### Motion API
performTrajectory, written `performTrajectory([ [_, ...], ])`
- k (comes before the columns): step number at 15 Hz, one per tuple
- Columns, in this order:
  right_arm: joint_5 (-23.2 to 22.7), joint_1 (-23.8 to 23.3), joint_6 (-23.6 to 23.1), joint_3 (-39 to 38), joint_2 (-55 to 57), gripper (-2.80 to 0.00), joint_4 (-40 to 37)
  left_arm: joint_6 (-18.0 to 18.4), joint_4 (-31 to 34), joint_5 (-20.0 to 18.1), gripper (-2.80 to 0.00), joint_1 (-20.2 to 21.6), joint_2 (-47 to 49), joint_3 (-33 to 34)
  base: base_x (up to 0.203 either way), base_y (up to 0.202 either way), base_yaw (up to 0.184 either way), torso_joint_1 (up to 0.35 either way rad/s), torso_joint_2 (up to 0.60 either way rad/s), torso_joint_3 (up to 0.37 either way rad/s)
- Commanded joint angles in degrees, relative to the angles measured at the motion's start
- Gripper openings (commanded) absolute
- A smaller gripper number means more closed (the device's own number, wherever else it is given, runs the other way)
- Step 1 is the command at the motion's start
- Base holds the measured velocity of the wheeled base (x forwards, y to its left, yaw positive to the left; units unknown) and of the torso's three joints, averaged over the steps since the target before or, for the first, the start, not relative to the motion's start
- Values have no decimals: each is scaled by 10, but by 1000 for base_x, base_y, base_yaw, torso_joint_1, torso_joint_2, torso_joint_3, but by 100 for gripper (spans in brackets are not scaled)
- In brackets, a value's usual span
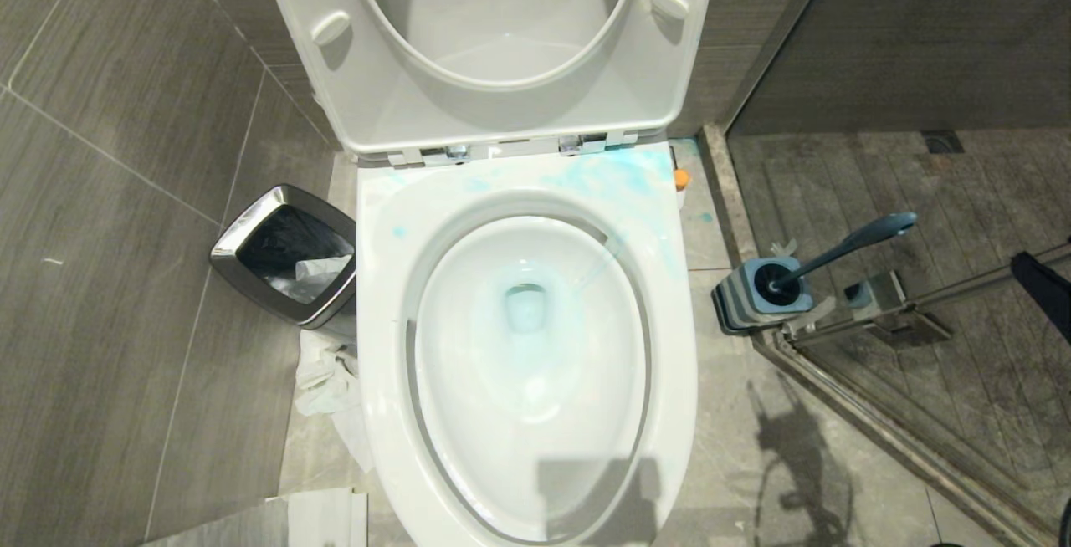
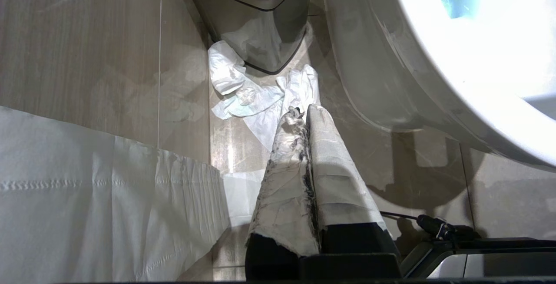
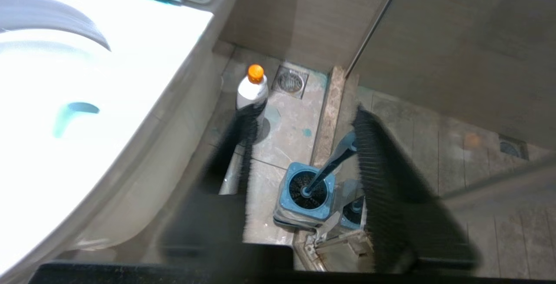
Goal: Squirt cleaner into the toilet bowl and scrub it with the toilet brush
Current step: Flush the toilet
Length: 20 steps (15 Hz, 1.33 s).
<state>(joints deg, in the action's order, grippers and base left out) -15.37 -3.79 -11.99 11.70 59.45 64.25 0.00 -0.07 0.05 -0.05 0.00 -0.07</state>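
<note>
Above the brush point(image 3: 332, 162) in its holder point(image 3: 304, 197) – right gripper point(image 3: 304, 162) spread, lining up; bottle point(image 3: 252, 95) parked aside; left gripper point(image 2: 302, 117) pressed together.

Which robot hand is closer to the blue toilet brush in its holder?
Right. The right gripper hangs open above the blue toilet brush, beside the white toilet. The left gripper, shut, sits across the toilet near the steel bin.

Grey tiled floor point(image 1: 125, 321), glass shower partition point(image 1: 920, 413)
</note>
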Motion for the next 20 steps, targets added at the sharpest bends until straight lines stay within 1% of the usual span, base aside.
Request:
performTrajectory([
  [1,-1,0,6,-48,-95,-280,4,0,0,0,-280,0,0,0,0,0,0,0,0,0],
  [4,-2,7,10,-103,-180,-280,-24,0,0,0,-280,0,0,1,0,0,0,0,0,0],
  [7,1,30,17,-115,-278,-280,-122,0,0,0,-280,0,0,0,0,0,0,0,0,0],
  [10,6,37,20,-116,-387,-280,-275,0,0,0,-280,0,0,0,0,0,0,0,0,0],
  [12,12,38,21,-117,-468,-280,-400,0,0,0,-280,0,0,1,0,0,0,0,0,0],
  [14,38,39,23,-110,-560,-280,-526,0,0,0,-280,0,0,0,0,0,0,0,0,0],
  [15,60,39,28,-103,-590,-280,-582,0,0,0,-280,0,0,0,0,0,0,0,0,0],
  [16,110,39,37,-102,-601,-280,-646,0,0,0,-280,0,0,0,0,0,0,0,0,0],
  [17,147,39,58,-104,-597,-280,-672,0,0,0,-280,0,0,0,0,0,0,0,0,0],
  [18,146,39,92,-105,-595,-280,-668,0,0,0,-280,0,0,1,0,0,0,0,0,0],
  [20,150,40,114,-106,-595,-280,-667,0,0,0,-280,0,0,1,0,0,0,0,0,0],
])
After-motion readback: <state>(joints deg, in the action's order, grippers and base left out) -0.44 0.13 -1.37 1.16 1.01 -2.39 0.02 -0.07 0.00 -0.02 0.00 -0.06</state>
